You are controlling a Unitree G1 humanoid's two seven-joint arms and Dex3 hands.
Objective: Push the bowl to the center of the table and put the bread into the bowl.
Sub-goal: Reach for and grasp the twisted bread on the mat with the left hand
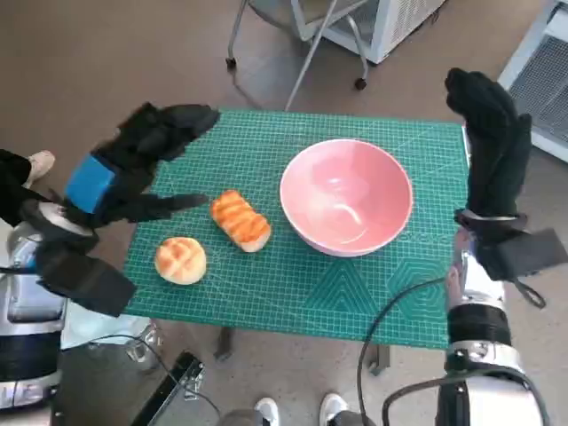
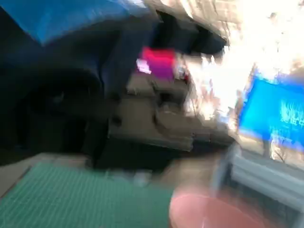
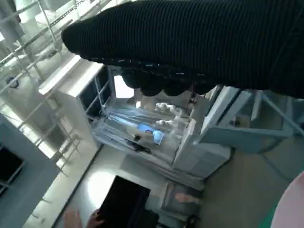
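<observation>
A pink bowl (image 1: 347, 195) stands empty on the green cutting mat (image 1: 293, 302), right of the table's middle; its rim shows blurred in the left wrist view (image 2: 213, 213) and at a corner of the right wrist view (image 3: 292, 204). A striped oblong bread (image 1: 240, 220) lies left of the bowl. A round bun (image 1: 180, 260) sits further left near the front. My left hand (image 1: 146, 146) hovers over the mat's left edge, fingers spread, holding nothing. My right hand (image 1: 491, 146) is raised at the table's right edge beside the bowl, fingers extended, empty.
A wheeled chair base (image 1: 297, 53) and a white cabinet (image 1: 390, 22) stand beyond the far edge. A cable (image 1: 390, 311) crosses the mat's front right corner. A person's shoes (image 1: 297, 410) show at the front. Shelving (image 3: 142, 128) fills the right wrist view.
</observation>
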